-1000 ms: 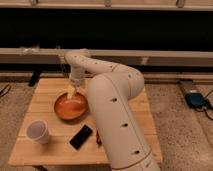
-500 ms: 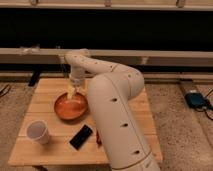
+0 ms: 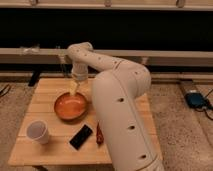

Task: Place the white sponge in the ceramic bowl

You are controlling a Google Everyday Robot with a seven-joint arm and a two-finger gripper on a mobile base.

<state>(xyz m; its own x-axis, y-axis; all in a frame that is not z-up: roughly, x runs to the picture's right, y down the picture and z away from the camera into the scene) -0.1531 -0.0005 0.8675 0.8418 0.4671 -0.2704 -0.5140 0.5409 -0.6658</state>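
camera view: the claw [image 3: 74, 85] hangs spread over the far rim of the ceramic bowl [image 3: 64, 111] on the surface [image 3: 44, 95]. the pale block at its tip looks like the white sponge [image 3: 74, 90]. best to lift straight up, dragging nothing out.

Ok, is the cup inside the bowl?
No, the white cup stands on the table apart from the ceramic bowl, whose far rim the gripper hangs over.
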